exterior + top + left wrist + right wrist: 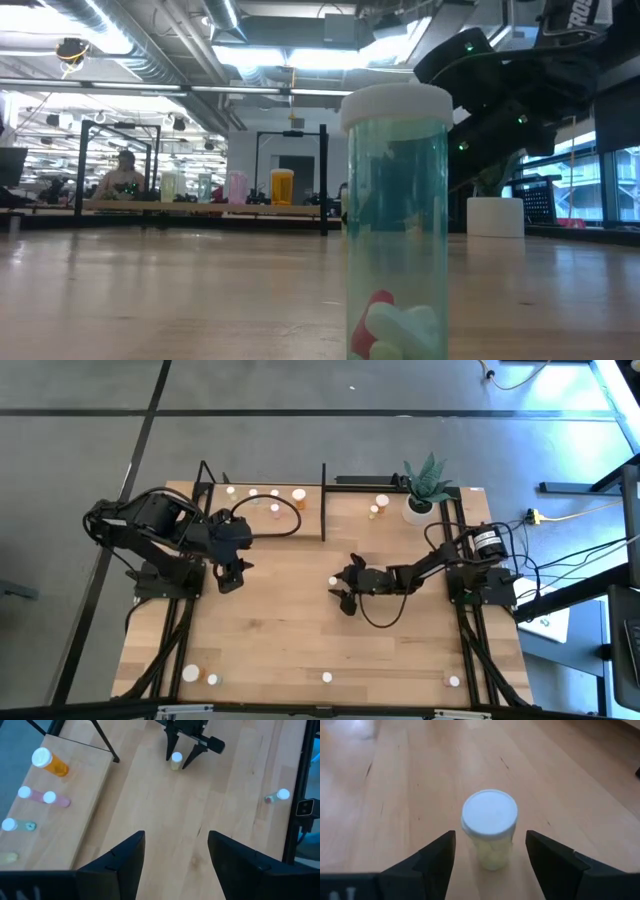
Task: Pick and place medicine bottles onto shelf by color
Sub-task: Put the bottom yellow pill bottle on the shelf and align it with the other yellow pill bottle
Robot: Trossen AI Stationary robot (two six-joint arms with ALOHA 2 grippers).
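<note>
Standing upright mid-table (pixel 300 640), a white-capped yellowish bottle (pixel 490 827) sits between the spread fingers of the right claw (pixel 340 588), untouched. Left claw (pixel 231 573) hangs spread nearer the left edge. Far edge: shelf (pixel 300 520) carrying several bottles (pixel 50 762).

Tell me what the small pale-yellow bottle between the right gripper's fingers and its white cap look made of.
Pale-yellow bottle: likely clear tinted plastic; contents show through its wall. White cap: opaque matte plastic, apparently, evenly white without glare. It stands upright on the wooden tabletop between the right gripper's open fingers.
</note>
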